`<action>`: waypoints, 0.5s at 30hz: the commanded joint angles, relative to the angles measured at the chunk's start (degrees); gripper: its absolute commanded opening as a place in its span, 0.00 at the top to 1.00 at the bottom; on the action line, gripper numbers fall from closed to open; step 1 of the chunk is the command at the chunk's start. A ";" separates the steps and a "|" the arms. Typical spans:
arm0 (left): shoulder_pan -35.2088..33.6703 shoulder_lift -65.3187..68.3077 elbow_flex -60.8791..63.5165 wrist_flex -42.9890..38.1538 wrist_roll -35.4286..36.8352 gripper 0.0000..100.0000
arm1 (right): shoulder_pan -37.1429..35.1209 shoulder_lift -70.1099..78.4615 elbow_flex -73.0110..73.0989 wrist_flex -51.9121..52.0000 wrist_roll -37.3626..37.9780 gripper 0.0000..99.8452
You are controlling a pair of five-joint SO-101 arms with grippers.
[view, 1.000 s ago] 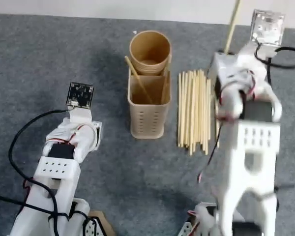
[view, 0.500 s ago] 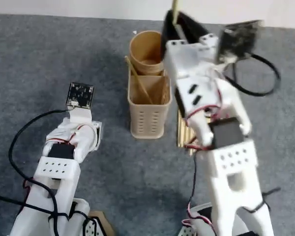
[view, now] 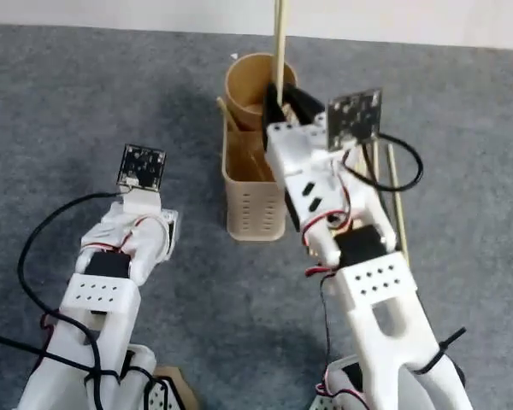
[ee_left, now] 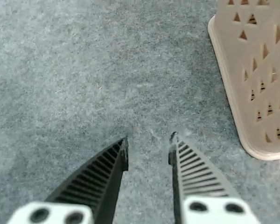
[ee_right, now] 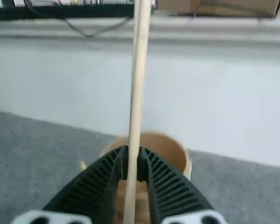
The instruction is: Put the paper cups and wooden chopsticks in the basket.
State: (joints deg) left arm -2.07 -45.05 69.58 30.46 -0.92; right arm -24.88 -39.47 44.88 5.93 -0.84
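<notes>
A tan perforated basket (view: 256, 213) stands mid-table, with a brown paper cup (view: 239, 73) in its far compartment and a wooden chopstick (view: 231, 120) leaning inside. My right gripper (view: 278, 109) hovers over the basket beside the cup, shut on an upright chopstick (view: 280, 34). The right wrist view has that gripper (ee_right: 133, 163) clamping the chopstick (ee_right: 139, 70) with the cup (ee_right: 172, 144) just behind. Loose chopsticks (view: 395, 192) lie right of the basket, mostly hidden by the arm. My left gripper (ee_left: 148, 140) is open over bare carpet, the basket (ee_left: 256, 70) beside it.
Grey carpet covers the table. The left arm (view: 124, 239) rests left of the basket with open floor around it. A pale wall (ee_right: 214, 93) runs along the table's far edge behind the cup.
My right arm has swung left from above the chopstick pile to over the basket, carrying one upright chopstick. The left arm has stayed still.
</notes>
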 commanded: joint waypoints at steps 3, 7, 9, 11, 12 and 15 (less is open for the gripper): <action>0.75 -0.92 -0.31 -0.88 -0.79 0.83 | 0.57 -6.90 2.24 -1.54 0.88 0.96; 0.75 -0.92 -0.31 -0.88 -0.79 0.83 | 0.75 -11.12 4.00 1.98 0.79 0.84; 0.75 -0.92 -0.31 -0.88 -0.79 0.83 | 0.66 -12.09 4.00 3.82 0.88 0.81; 0.66 -0.92 -0.31 -0.88 -0.79 0.83 | 0.75 -12.44 4.00 5.23 0.88 0.81; 0.66 -0.92 -0.31 -0.88 -0.79 0.83 | 0.84 -12.53 4.00 5.76 0.88 0.81; 0.66 -0.92 -0.31 -0.88 -0.79 0.83 | 2.07 -12.70 2.24 8.04 2.02 0.81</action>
State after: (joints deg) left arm -2.07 -45.05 69.58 30.46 -1.27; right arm -24.88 -50.55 49.27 12.26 -0.57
